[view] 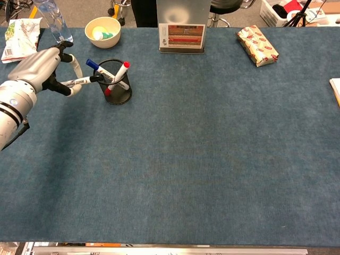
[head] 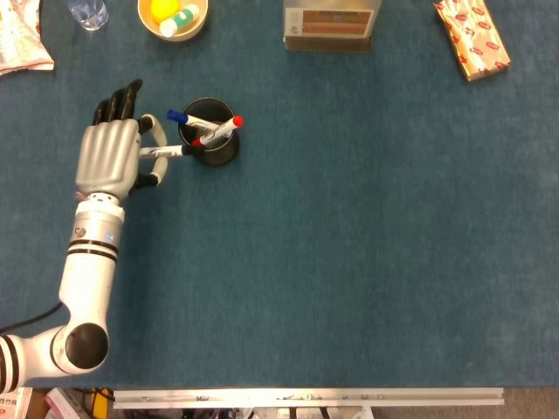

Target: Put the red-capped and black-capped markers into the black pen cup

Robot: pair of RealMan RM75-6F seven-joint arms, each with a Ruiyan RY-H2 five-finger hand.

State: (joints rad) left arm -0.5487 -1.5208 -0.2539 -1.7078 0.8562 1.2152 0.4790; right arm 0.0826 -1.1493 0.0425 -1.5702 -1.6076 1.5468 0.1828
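- No text can be read in either view.
- The sign stand (view: 181,36) at the tabletop's far edge carries printed bands, too small to read.
- The red-patterned packet (view: 257,45) shows markings, illegible.

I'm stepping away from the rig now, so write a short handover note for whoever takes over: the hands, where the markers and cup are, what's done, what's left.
Left robot hand: holds the black-capped marker roughly level, its capped tip at the rim of the black pen cup, not yet dropped in.
Right robot hand: not in either view.
Red-capped marker: already standing in the cup, leaning, beside a blue-capped marker.
Done: red-capped marker is in.
Left: tip the black-capped marker up over the cup's mouth, release it inside, then draw the hand away without knocking the cup.
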